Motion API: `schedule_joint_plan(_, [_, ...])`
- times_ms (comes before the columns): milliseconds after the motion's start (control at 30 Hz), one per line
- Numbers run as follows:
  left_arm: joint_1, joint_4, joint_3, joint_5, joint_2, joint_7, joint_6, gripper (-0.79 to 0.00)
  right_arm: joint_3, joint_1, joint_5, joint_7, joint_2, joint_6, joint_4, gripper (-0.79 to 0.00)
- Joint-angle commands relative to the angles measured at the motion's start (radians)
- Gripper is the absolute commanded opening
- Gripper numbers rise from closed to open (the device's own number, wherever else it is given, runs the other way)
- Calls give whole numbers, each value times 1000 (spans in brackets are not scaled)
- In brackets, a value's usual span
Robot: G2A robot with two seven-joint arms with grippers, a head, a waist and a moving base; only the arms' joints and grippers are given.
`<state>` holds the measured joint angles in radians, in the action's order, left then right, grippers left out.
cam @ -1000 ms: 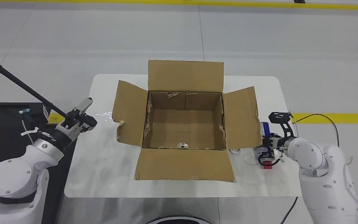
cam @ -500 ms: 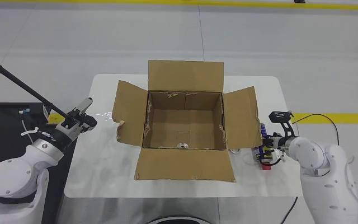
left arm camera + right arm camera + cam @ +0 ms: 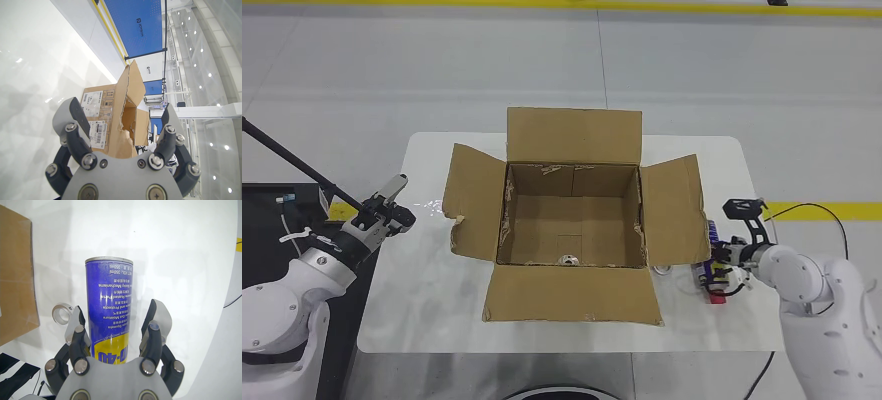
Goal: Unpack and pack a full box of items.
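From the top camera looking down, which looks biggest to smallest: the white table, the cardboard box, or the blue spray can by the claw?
1. white table, largest, extending past the box on every side.
2. cardboard box, flaps spread open.
3. blue spray can, by far the smallest and partly covered.

A white, round-cornered table [image 3: 412, 310] stood on a grey floor [image 3: 362, 70] (striped with yellow tape [image 3: 862, 211]); a thin black rod [image 3: 292, 155] slanted beyond the table's left edge.
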<state>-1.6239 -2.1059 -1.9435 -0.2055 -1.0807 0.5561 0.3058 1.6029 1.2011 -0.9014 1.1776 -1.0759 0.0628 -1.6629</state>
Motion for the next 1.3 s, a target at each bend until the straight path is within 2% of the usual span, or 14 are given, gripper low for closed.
schedule_joint_plan(0, [0,0,0,0,0,0,0,0,1,2,1,-1,2,1,-6,-102])
schedule_joint_plan(400, [0,0,0,0,0,0,0,0,34,4,-16,-21,14,-22,-61,-49])
schedule_joint_plan(467, [0,0,0,0,0,0,0,0,58,9,-27,-27,18,-26,-99,0])
schedule_joint_plan(800, [0,0,0,0,0,0,0,0,149,-11,-73,-35,36,-16,-359,0])
schedule_joint_plan(1000, [0,0,0,0,0,0,0,0,67,-78,-12,-52,37,43,-444,0])
schedule_joint_plan(1267, [0,0,0,0,0,0,0,0,-124,-229,62,-102,29,100,-423,0])
